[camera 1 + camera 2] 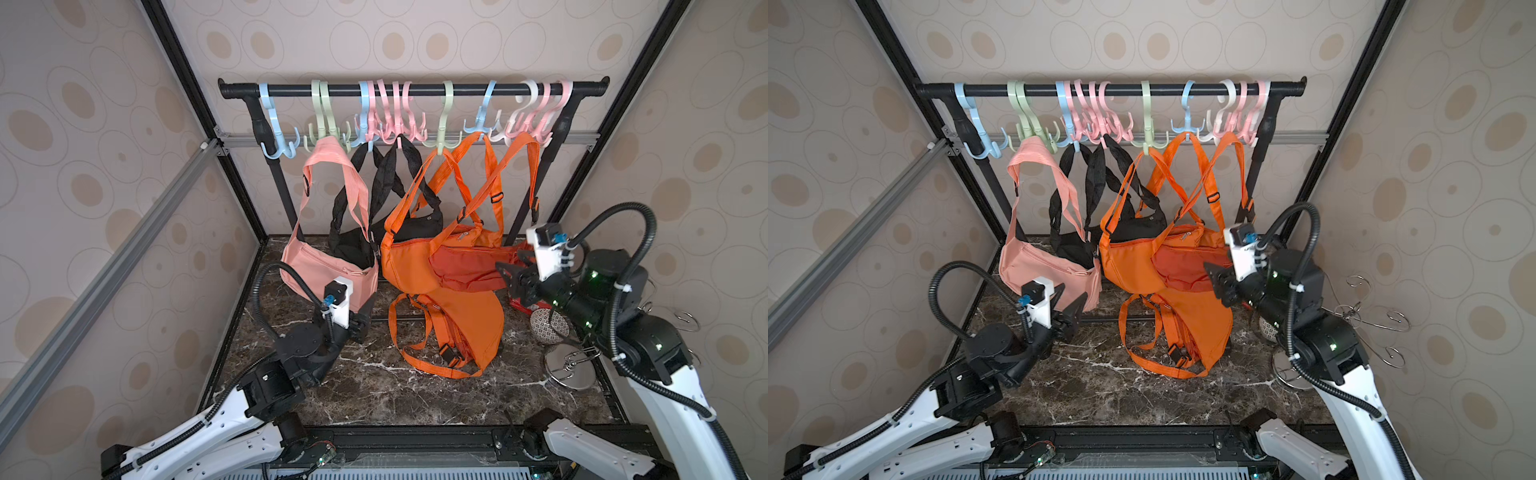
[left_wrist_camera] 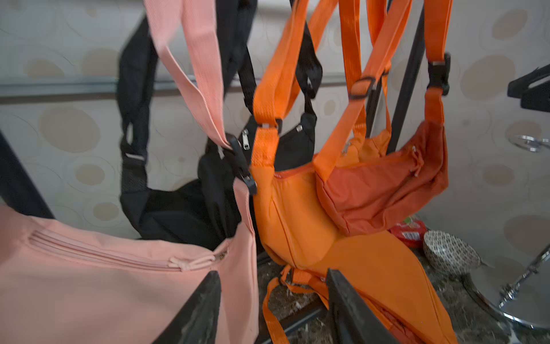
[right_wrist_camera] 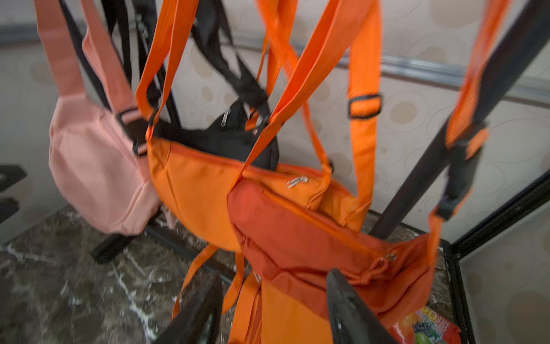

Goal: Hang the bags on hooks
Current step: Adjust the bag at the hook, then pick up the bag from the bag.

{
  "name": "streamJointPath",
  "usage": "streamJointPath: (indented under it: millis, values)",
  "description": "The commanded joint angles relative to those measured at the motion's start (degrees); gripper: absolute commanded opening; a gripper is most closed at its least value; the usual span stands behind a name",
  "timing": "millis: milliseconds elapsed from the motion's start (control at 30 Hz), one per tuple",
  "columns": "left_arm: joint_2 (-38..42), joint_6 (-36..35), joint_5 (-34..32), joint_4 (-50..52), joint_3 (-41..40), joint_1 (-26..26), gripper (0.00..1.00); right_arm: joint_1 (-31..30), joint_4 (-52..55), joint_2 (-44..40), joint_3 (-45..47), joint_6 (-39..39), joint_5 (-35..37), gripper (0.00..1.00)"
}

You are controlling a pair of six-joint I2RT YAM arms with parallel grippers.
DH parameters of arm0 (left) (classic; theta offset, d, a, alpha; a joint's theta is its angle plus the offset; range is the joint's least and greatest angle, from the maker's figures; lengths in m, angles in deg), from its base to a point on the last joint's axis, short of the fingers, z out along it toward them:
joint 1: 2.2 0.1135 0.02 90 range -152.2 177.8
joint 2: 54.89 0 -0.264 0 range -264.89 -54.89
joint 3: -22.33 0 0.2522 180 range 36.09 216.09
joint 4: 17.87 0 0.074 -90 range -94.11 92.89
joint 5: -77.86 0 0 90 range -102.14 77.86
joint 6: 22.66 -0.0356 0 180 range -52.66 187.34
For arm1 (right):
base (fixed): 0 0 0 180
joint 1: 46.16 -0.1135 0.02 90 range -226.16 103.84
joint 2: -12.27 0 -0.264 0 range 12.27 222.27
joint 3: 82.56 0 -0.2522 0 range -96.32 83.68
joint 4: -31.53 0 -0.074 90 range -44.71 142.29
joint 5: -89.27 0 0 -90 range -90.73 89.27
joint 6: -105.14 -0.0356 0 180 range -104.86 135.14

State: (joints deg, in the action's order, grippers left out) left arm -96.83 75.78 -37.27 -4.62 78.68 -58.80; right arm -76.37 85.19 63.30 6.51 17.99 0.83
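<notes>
A black rail (image 1: 415,89) carries several pastel hooks (image 1: 442,124). A dark-orange bag (image 1: 465,266) hangs by its strap (image 1: 534,174) from a pink hook (image 1: 538,135) at the rail's right end. My right gripper (image 1: 509,270) is open just beside that bag's right end, and in the right wrist view (image 3: 273,277) the bag (image 3: 312,238) fills the space beyond the jaws. Another orange bag (image 1: 465,324) lies on the table below. My left gripper (image 1: 365,307) is open at the lower corner of the hanging pink bag (image 1: 316,266) and holds nothing.
Black bags (image 1: 353,245) and brighter orange bags (image 1: 407,257) hang mid-rail, crowded together. Right of the lying bag are a red snack packet (image 1: 521,303), a patterned bowl (image 1: 548,326) and a shiny metal stand base (image 1: 569,365). Wire hooks (image 1: 1370,320) stick out behind the right arm.
</notes>
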Motion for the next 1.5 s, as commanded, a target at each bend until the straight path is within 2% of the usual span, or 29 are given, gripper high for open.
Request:
streamJointPath:
  millis: [0,133,333,500,667,767,833,867,967,1033,1167,1300,1467]
  values:
    - [-0.47,7.63,4.73,0.82,-4.16,0.26,0.57,-7.4,2.31,-1.9,9.66,-4.12,5.4,0.62]
    - [1.11,15.92,7.83,-1.06,-9.82,1.69,0.59,-16.2,-1.7,0.59,20.9,-10.18,4.89,0.67]
    - [5.41,28.15,13.42,-1.33,-16.52,6.61,0.59,-19.43,-13.62,11.83,31.01,-16.6,-3.57,0.73]
    - [10.85,29.65,13.09,2.11,-16.72,8.26,0.59,-21.39,-21.46,25.58,32.26,-18.47,-8.04,0.75]
    - [14.13,28.15,12.41,5.17,-15.71,8.52,0.6,-21.95,-28.24,34.07,30.77,-18.6,-10.03,0.77]
    - [15.14,27.19,11.56,6.91,-14.8,8.68,0.6,-22.49,-28.72,39.31,27.37,-17.9,-12.6,0.73]
    - [15.6,26.67,10.86,8.33,-13.99,8.66,0.6,-23.19,-28.25,42.16,25.6,-17.34,-12.46,0.68]
    - [16.02,26.46,10.4,8.86,-13.68,8.57,0.6,-23.33,-27.75,43.22,24.83,-17.13,-12.54,0.59]
    - [18.34,26.03,9.19,10.45,-13.21,8.68,0.6,-23.49,-26.99,43.6,24.28,-17.03,-11.44,0.2]
    - [20.07,25.75,8.3,11.46,-12.98,8.61,0.6,-23.57,-25.69,41.72,24.0,-16.63,-11.13,0.02]
    - [22.06,24.29,7.17,13.36,-11.41,8.57,0.6,-23.95,-20.63,33.5,20.36,-15.88,-12.68,0.0]
    - [21.17,21.04,9.18,12.61,-8.25,8.61,0.6,-23.99,-14.4,24.52,11.3,-14.45,-14.89,0.0]
    - [17.16,17.19,13.94,9.27,-4.61,8.66,0.6,-23.95,-5.87,21.24,-1.93,-11.13,-18.35,0.0]
